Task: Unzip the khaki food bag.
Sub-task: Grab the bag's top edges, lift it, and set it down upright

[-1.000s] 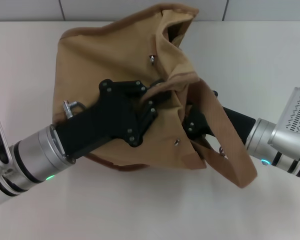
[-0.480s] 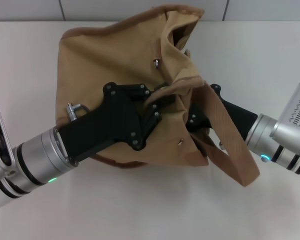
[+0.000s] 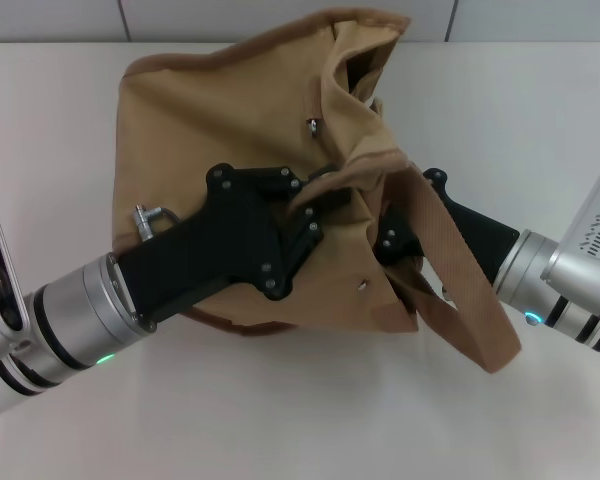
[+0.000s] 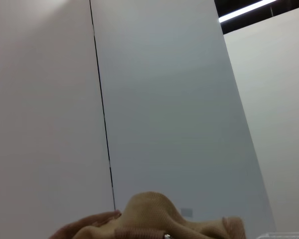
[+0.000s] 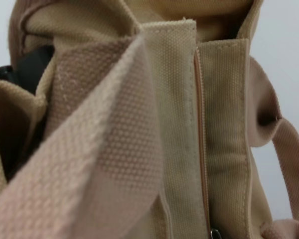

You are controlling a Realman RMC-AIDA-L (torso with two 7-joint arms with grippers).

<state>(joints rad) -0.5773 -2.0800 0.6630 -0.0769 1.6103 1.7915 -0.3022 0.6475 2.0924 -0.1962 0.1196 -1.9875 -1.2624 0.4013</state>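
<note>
The khaki food bag (image 3: 210,110) lies crumpled in the middle of the pale table (image 3: 520,120). My left gripper (image 3: 308,205) reaches over the bag from the left and is shut on a fold of its upper fabric. From the right, my right gripper (image 3: 388,240) pushes in under a webbing handle (image 3: 460,290), its tip buried in the cloth. The right wrist view is filled by the bag (image 5: 224,124), with a closed zipper line (image 5: 200,124) and a metal pull (image 5: 215,234) at its end. In the left wrist view a hump of the bag (image 4: 149,214) shows.
A silver snap (image 3: 311,125) shows on the bag's upper side. A wall (image 3: 280,15) runs along the table's far edge just behind the bag. Bare tabletop lies in front of both arms and to the bag's right.
Over the last second my left gripper and the fabric it holds have shifted slightly right and toward me. The right arm has drawn back a little to the right. Almost nothing moved in the last half second.
</note>
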